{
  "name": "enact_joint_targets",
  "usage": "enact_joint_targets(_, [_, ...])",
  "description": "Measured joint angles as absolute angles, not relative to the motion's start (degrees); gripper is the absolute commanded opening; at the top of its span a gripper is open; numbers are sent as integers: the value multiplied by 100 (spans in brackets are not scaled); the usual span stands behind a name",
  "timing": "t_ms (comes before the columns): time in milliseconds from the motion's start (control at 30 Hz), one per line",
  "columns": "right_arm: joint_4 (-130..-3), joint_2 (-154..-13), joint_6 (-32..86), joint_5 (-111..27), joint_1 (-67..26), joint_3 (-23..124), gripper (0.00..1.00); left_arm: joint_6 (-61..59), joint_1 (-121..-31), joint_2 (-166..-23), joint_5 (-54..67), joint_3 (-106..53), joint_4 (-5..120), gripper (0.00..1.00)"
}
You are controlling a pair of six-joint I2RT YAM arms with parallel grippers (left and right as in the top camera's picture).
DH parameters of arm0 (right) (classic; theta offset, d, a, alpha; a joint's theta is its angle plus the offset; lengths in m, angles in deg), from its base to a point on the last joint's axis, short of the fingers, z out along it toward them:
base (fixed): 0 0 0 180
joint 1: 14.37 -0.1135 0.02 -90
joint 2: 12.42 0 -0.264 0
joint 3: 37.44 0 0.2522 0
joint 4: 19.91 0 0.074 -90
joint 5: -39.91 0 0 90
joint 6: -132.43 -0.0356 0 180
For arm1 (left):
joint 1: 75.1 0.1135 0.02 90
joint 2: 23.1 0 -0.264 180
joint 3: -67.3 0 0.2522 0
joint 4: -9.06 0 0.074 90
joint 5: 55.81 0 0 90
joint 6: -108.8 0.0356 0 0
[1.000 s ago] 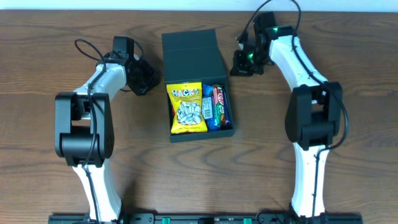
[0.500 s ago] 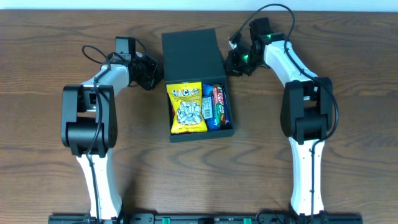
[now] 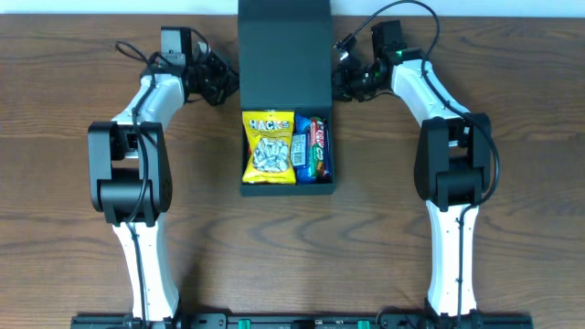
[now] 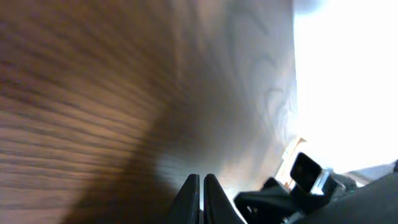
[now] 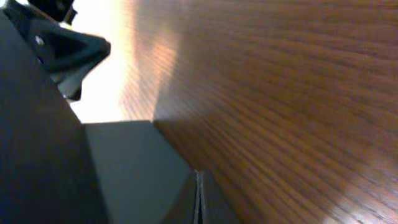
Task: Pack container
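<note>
- Pressing its two fingers together, the left claw (image 4: 200, 198) shows only a hairline slit between the tips in its wrist view, and nothing can be seen pinched there.
- From overhead, the left claw sits just beside the left edge of the open lid (image 3: 283, 50). Whether it touches the lid cannot be told.
- The right claw (image 5: 199, 200) is likewise pressed together, its tips meeting in one thin line low over the wood. A dark matte surface fills the left of its wrist view.
- Overhead, the right claw lies just beside the lid's right edge, so the lid stands between the two claws.
- The container (image 3: 287, 189) rests in the middle of the worktop (image 3: 274, 265), its lid folded open toward the far edge.
- Inside, a yellow snack packet (image 3: 268, 146) fills the left part. A blue packet (image 3: 303, 151) and a red bar (image 3: 319, 144) lie side by side in the right part.
- Both arms reach from the near edge to the far side, one on each side of the container.
</note>
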State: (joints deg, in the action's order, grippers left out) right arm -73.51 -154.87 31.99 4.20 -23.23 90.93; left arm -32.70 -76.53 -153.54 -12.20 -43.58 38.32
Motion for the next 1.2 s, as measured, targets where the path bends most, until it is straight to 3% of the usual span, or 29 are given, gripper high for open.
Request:
enact_joint_targets(300, [-7886, -14696, 3975, -282, -2330, 9097, 1, -2007, -7498, -15338, -1377, -5138, 4969, 6])
enact_joint_targets(533, [-8160, -13655, 4511, -378, -2371, 9218, 1, -1386, -7500, -14995, -1445, -5164, 4995, 6])
enact_joint_targets(733, [-8636, -13553, 4823, -343, -2393, 9272, 1, -1036, -7500, -14739, -1497, -5184, 5205, 6])
enact_joint_targets(967, [-9169, -13513, 5331, -431, -2395, 9272, 1, -217, -7500, -14202, -1322, -5184, 6167, 6])
enact_joint_targets(1200, [-9499, -12823, 5658, -1414, -2397, 9272, 1, 585, -7581, -13480, -872, -5199, 7054, 6])
